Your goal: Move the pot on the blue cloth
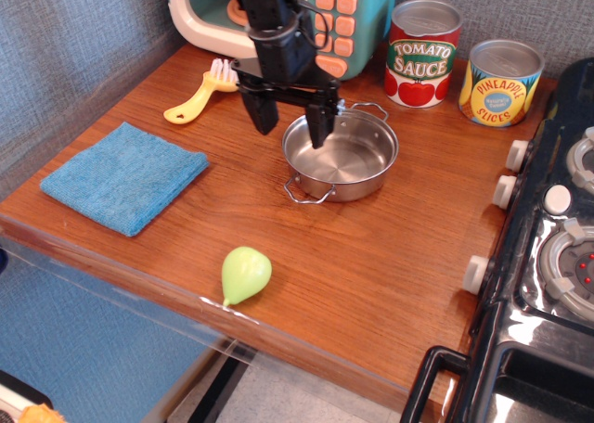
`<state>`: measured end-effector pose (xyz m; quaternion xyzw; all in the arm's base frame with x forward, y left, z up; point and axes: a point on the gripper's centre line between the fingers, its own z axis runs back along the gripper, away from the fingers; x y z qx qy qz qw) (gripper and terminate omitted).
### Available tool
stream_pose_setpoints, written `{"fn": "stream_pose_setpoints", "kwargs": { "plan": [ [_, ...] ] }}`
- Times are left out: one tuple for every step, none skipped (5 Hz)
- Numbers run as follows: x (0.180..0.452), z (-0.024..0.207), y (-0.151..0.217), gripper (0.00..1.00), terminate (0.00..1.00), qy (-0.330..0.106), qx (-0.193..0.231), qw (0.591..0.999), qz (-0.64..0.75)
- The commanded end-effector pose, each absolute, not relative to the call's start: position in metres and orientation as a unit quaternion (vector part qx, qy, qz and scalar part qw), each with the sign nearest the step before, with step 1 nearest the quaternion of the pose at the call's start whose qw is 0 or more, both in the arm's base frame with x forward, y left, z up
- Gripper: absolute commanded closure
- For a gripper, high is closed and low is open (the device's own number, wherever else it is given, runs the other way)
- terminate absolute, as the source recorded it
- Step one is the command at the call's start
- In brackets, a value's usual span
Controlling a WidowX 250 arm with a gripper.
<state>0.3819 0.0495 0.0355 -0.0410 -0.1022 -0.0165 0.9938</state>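
Pot (341, 155) right of cloth (123, 176)

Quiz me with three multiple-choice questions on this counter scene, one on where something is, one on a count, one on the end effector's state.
1. Where is the pot?
A. on the cloth
B. on bare wood right of the cloth
C. on the stove

2. How many cans stand at the back?
A. one
B. two
C. three

3. The end effector is
A. open, straddling the pot's left rim
B. shut on a handle
C. holding the pear

Key: 1 B, the cloth lies bare, apart from the pot. 2 B, tomato sauce and pineapple. 3 A, one finger is inside the rim and one outside, gripping nothing.
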Motion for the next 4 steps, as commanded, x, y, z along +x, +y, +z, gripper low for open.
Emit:
{"fn": "stream_pose_setpoints", "kwargs": {
  "plan": [
    [0.39,0.0234,0.0438,0.0,0.0,-0.092,-0.02,0.995,-0.022],
    [0.3888,0.0193,0.0429,1.0,0.0,-0.086,-0.014,0.996,-0.019],
    [0.3877,0.0199,0.0412,1.0,0.0,-0.083,-0.01,0.996,-0.021],
    [0.3874,0.0226,0.0357,1.0,0.0,-0.084,-0.005,0.996,-0.014]
  ]
}}
